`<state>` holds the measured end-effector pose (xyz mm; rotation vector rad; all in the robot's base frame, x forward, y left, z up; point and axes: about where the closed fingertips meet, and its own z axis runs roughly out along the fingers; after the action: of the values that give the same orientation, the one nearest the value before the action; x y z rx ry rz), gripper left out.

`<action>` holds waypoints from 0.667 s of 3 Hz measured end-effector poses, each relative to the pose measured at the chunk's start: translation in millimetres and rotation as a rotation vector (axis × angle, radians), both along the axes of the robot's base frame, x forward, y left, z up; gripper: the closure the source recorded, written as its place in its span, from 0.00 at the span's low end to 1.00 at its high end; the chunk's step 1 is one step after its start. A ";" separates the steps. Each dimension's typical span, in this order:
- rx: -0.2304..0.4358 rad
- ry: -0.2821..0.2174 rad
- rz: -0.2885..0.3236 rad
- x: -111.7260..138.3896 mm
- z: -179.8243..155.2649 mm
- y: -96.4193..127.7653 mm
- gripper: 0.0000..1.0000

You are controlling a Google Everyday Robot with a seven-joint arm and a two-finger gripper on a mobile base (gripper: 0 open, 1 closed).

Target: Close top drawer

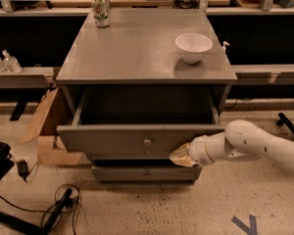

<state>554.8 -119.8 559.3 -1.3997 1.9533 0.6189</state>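
The top drawer (117, 140) of the grey cabinet stands partly open, its long flat front panel pulled out with a small round metal knob (147, 142) at its centre. The inside is dark and looks empty. My gripper (179, 155) comes in from the right on a white arm (255, 143) and its tan tip presses against the right part of the drawer's front panel, right of the knob.
A second drawer front (144, 173) sits below. On the cabinet top (137, 48) stand a white bowl (193, 46) and a can (101, 11). A cardboard box (46, 131) is at the left; cables (54, 209) lie on the floor.
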 end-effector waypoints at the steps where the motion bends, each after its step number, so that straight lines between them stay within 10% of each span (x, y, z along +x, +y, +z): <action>1: 0.000 0.000 0.000 -1.5 0.0 0.0 1.00; 2: 0.007 -0.026 -0.009 27.6 8.7 -3.8 1.00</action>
<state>582.4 -123.6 568.1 -1.3871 1.9346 0.5999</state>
